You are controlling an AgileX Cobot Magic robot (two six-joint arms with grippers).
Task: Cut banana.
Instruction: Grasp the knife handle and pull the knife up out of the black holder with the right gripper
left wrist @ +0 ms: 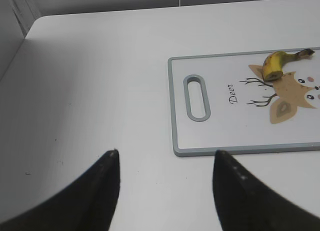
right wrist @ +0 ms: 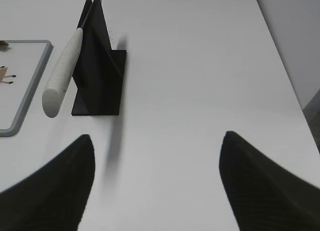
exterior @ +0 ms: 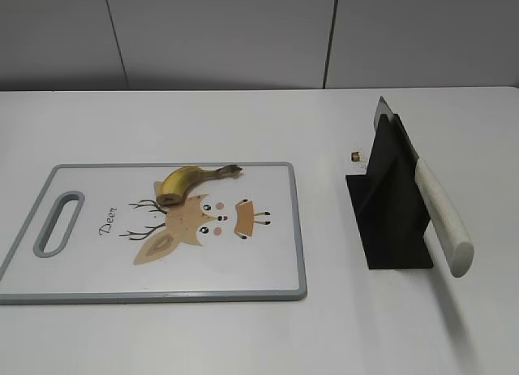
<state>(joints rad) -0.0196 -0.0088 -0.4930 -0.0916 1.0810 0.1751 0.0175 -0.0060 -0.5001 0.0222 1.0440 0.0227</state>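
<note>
- I am looking at a white table (exterior: 243, 334) that is carrying everything in the scene.
- A white cutting board (exterior: 97, 269) with a grey rim is lying flat on the left half of the table; it is showing a cartoon deer print and has a slotted handle at its left end.
- A black knife stand (exterior: 389, 221) is sitting on the right half of the table, well apart from the board.
- A knife (exterior: 438, 213) is resting in that stand, its pale speckled handle sticking out toward the camera in the exterior view and its blade slanting up and away to the stand's far top.
- My left end effector (left wrist: 165, 191) is hovering over bare table near the board's handle end, its two dark fingers standing apart and holding nothing.
- My right end effector (right wrist: 155, 183) is hovering over bare table on the near side of the knife stand, its fingers spread wide and holding nothing.
- The banana (exterior: 188, 182) is lying on the far edge of the board, just above the deer print, its stem pointing right and its cut-looking blunt end facing the front.
- A tiny brownish scrap (exterior: 355, 156) is lying on the table just left of the stand.
</note>
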